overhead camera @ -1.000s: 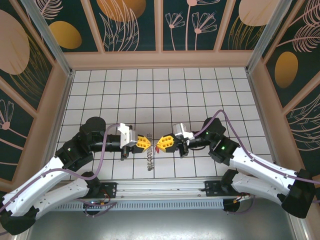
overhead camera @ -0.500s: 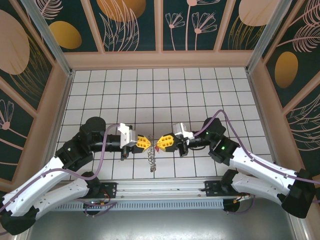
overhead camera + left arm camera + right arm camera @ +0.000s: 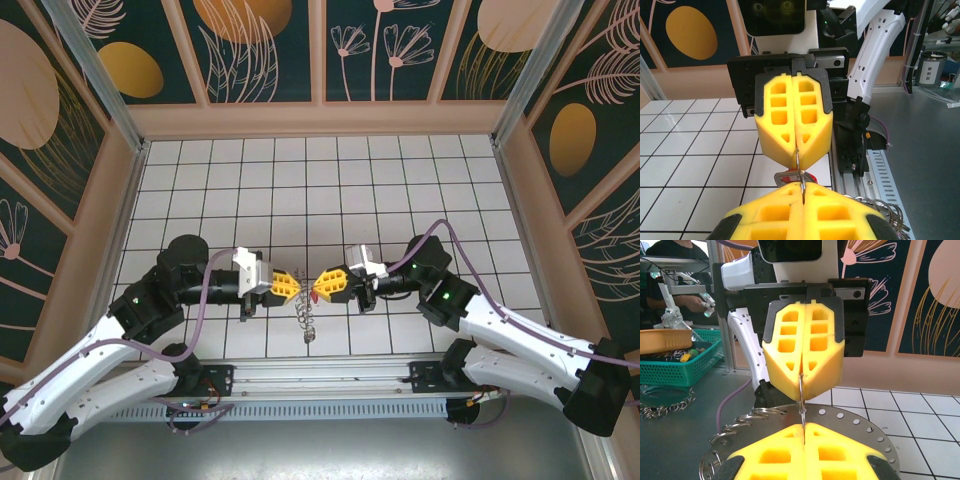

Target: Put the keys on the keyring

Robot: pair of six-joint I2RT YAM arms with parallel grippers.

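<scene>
Top external | left tool and right tool pinch grey coiled keyring | red-headed key

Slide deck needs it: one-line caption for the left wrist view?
Left gripper and right gripper, both shut, meet tip to tip on a thin wire ring, red-headed key beneath.

White tiled table (dark grid lines) carries nothing loose.

red-headed key mostly hidden behind yellow fingers
</scene>
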